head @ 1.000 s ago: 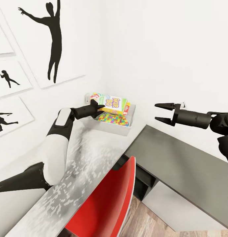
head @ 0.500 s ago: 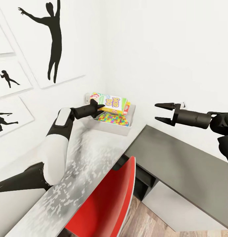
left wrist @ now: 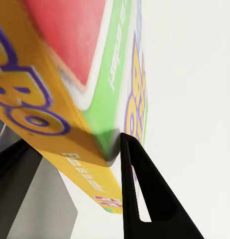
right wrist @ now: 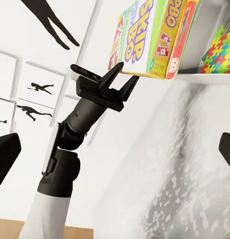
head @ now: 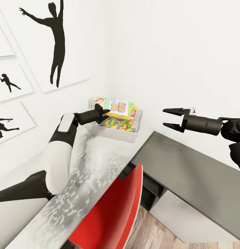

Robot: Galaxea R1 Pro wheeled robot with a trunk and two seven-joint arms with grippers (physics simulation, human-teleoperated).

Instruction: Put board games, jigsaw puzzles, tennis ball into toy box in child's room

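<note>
Practically unmoved since the earlier frames, the board game (head: 117,108) still sits over the toy box (head: 117,131), and the rest of the scene holds as it was. The left gripper (head: 101,114) grasps this game box by its near corner, jaws clenched on the edge; in the left wrist view the box (left wrist: 60,94) fills the space between the two dark fingers (left wrist: 145,194), its yellow side and green and red face pressed between them. From the right wrist view the game box (right wrist: 145,40) stands tilted on edge above the toy box rim (right wrist: 204,78), with a second, red-edged game box (right wrist: 187,35) just behind it.

Inside the toy box, a jigsaw puzzle (head: 120,123) lies flat, its yellow, pink, blue and green pieces showing below the held game. The toy box rests on the light grey bench (head: 88,173), pushed against the white wall in the corner.

The right gripper (head: 171,118) hovers well apart from the toy box, above the dark grey corner section (head: 189,173) of the bench, jaws released and holding nothing. A red chair (head: 116,211) stands tucked at the bench, nearer the camera than the toy box. Black silhouette pictures (head: 54,41) hang on the wall beside the toy box.
</note>
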